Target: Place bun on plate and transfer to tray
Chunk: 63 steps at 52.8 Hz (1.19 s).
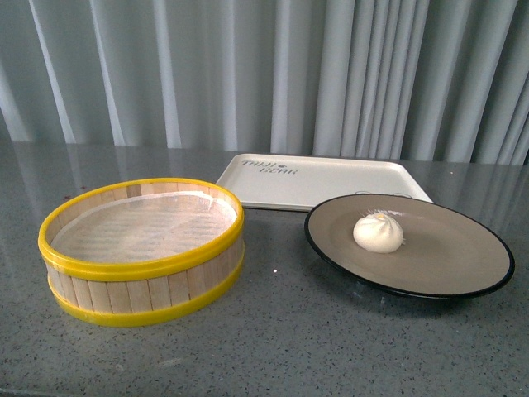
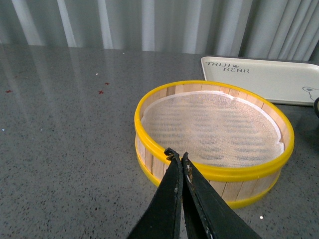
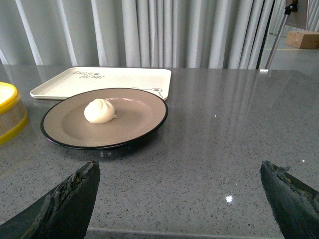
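The white pleated bun [image 1: 378,232] [image 3: 99,111] rests on the grey-brown plate [image 1: 446,256] [image 3: 134,117] with a black rim, a little left of its middle. Behind the plate lies the cream tray [image 1: 322,178] [image 3: 124,79] [image 2: 269,79] with dark lettering, bare. Neither arm appears in the front view. My left gripper [image 2: 178,157] is shut with nothing in it, hovering just short of the steamer basket's near rim. My right gripper [image 3: 179,172] is wide open above the bare counter, short of the plate and apart from it.
A yellow-rimmed wooden steamer basket [image 1: 142,248] [image 2: 214,142] lined with white cloth stands left of the plate. Everything sits on a grey speckled counter [image 1: 273,347]. Pale curtains hang behind. The counter's near edge shows in the right wrist view.
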Motion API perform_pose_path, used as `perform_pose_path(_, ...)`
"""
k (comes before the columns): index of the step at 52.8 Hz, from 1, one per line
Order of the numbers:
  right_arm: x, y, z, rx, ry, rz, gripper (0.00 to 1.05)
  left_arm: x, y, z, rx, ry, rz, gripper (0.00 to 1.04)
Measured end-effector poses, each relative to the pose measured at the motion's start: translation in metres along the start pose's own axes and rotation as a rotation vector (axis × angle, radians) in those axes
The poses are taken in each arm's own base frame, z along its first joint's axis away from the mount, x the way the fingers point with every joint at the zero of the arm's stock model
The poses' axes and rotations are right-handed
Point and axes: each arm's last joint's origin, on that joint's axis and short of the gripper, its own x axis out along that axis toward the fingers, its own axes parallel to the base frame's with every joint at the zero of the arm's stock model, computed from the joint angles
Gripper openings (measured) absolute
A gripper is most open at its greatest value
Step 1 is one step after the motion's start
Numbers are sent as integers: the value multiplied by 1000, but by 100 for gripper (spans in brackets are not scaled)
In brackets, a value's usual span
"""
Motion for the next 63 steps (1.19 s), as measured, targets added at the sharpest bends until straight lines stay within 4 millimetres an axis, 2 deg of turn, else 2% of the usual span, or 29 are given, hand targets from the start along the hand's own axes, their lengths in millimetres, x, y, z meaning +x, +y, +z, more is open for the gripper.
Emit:
perform_pose_path(12, 0, 0, 0, 0, 0, 0, 96, -24, 14, -10, 0, 3, 9, 4)
perform_pose_path(28, 0, 0, 0, 0, 0, 0, 96, -39, 29, -18, -2, -13, 9, 4)
perform_pose_path(63, 0, 0, 0, 0, 0, 0, 96, -63, 29, -11, -2, -35, 13, 4)
